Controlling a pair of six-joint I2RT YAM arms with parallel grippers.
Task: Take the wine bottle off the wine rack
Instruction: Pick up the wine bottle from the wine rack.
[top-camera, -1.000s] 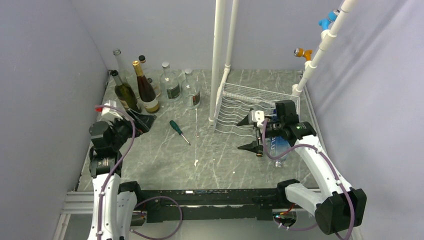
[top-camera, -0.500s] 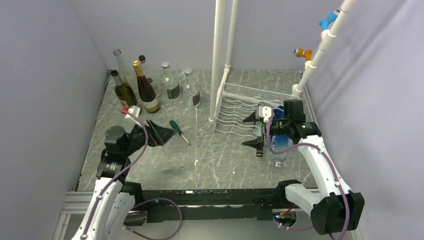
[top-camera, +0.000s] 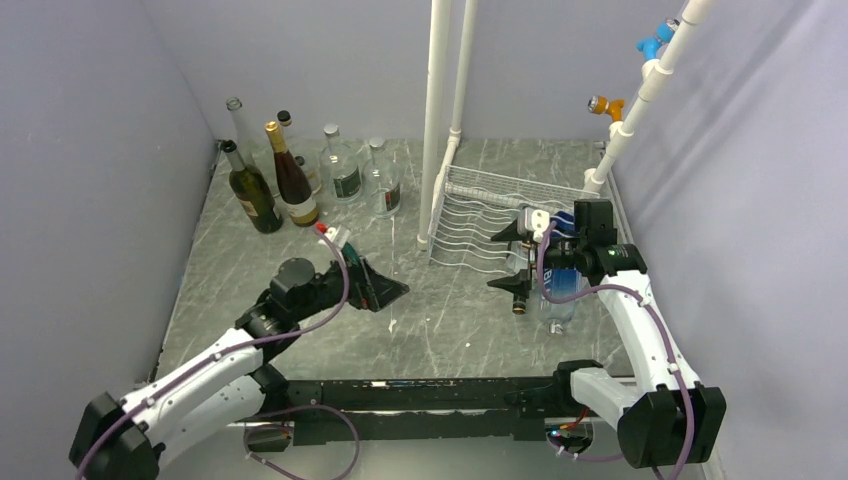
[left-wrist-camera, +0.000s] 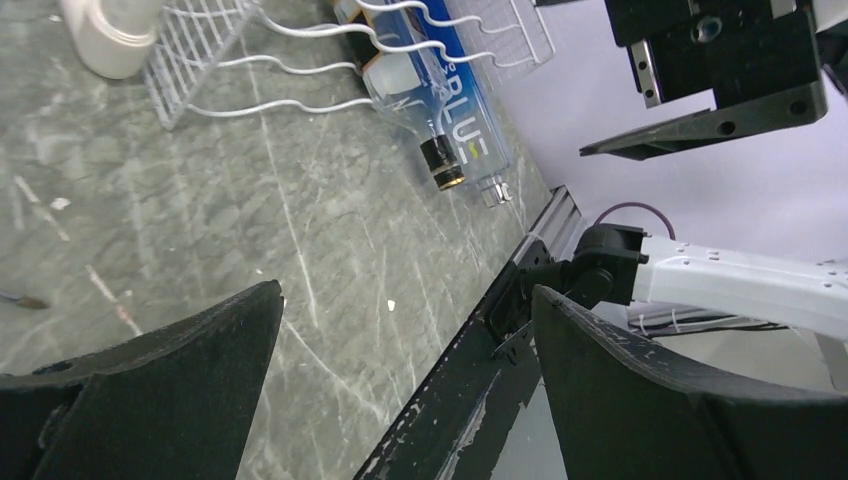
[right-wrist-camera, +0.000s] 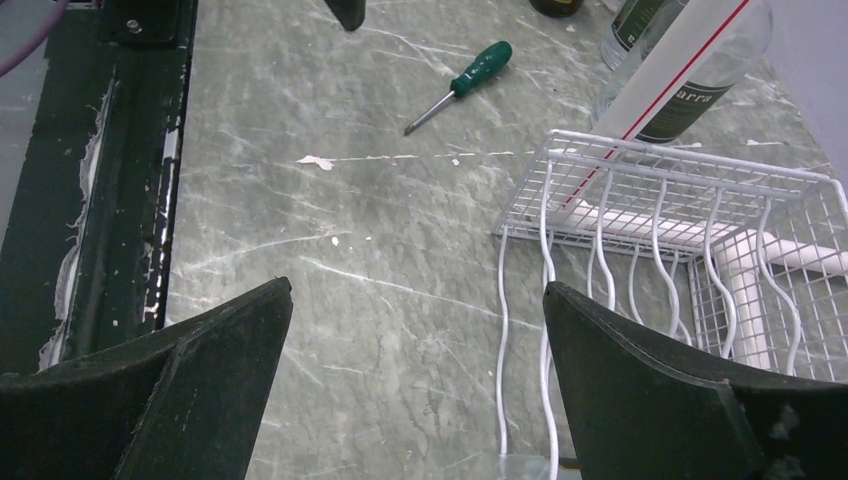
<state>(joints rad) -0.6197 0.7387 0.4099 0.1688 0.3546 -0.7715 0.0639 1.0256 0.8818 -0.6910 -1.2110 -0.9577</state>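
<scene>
Wine rack (top-camera: 470, 232) on grey marbled table (top-camera: 440, 312), plain lilac walls (top-camera: 320, 60)

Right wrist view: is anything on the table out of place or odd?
Yes. A green-handled screwdriver lies loose on the grey marbled table, near the white wire rack: a stray tool. A small white scrap lies near it.

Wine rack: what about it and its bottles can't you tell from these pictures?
- Top view: the right arm covers most of the bottles in the rack, so whether more than two lie there is hidden.
- Left wrist view: the top edge cuts off the rack and the bottles' lower ends.
- Right wrist view: the bottom edge cuts off the rack's front.
</scene>
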